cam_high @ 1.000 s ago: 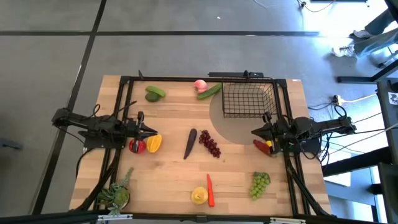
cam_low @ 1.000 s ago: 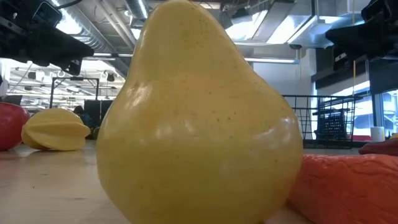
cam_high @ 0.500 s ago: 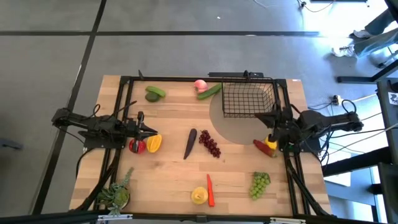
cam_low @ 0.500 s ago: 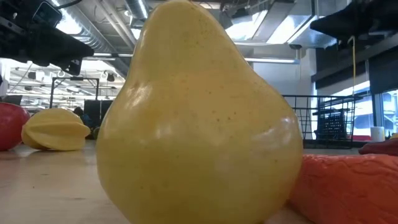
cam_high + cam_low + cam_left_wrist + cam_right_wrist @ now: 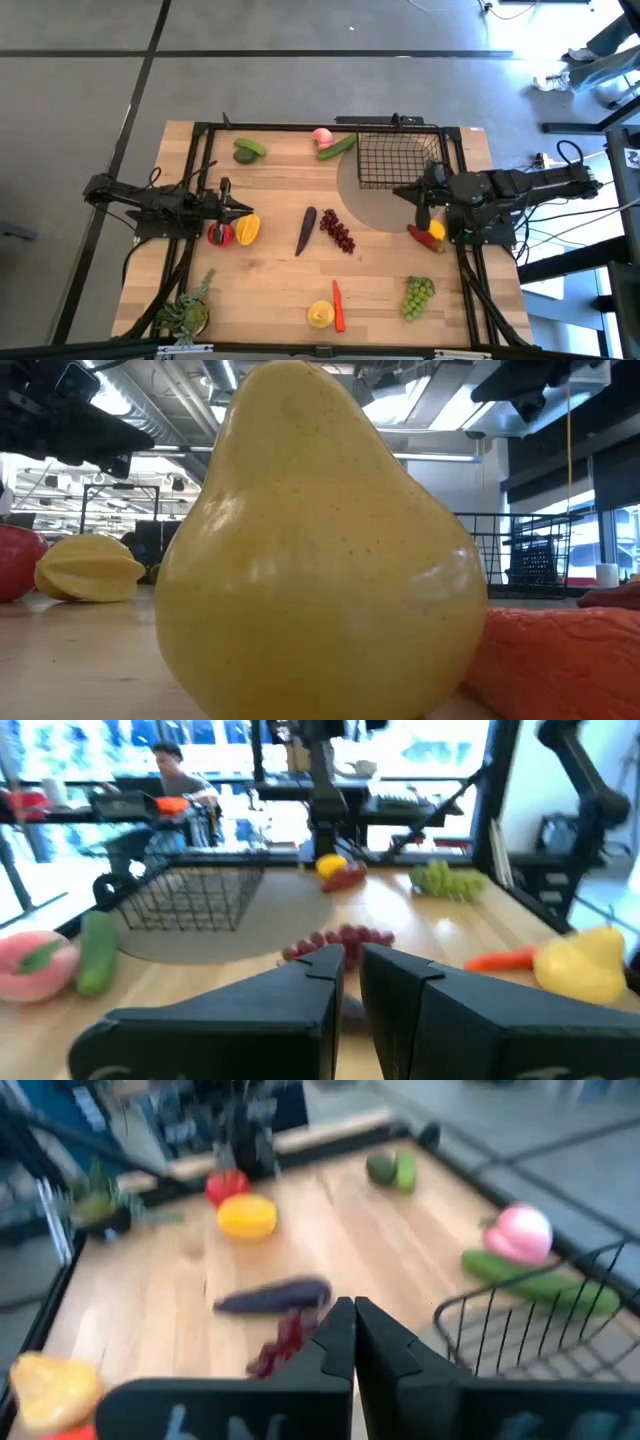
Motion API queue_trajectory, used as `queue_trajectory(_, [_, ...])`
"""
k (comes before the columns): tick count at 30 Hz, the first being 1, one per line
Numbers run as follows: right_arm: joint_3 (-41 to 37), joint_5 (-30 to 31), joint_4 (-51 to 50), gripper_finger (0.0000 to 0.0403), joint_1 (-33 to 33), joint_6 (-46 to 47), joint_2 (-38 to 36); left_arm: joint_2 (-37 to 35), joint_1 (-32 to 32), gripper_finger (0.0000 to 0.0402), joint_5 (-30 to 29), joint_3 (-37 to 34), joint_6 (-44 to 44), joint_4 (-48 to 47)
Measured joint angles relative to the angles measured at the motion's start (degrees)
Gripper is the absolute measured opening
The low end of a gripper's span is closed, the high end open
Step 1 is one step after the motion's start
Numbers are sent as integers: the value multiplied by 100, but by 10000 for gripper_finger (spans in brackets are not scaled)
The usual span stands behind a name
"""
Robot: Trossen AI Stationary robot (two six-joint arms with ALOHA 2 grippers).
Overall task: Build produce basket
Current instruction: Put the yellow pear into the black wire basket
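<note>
hovering right hand (image 5: 404, 192), closed and empty, just beside the basket (image 5: 398, 160)

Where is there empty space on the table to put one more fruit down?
Bare wood lies between the eggplant and the yellow pepper, and between the plant and the pear. The basket is empty too. It is crowded by the peach and cucumber.
</note>
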Motion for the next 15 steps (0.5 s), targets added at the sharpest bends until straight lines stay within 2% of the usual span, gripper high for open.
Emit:
queue_trajectory(3, [635, -129, -727, 0, -1, 311, 586, 0, 0, 27, -231, 83, -2, 235])
queue_trajectory(6, [1275, -129, -1336, 0, -13, 756, 1138, 14, 0, 27, -265, 446, 183, -83])
queue_trajectory(10, [2041, -178, -1808, 0, -75, 1478, 1712, 296, 0, 27, -265, 1257, 181, -884])
queue_trajectory(15, [2898, -579, -2661, 0, -215, 1759, 2326, 1194, 0, 27, -364, 2334, 0, -2085])
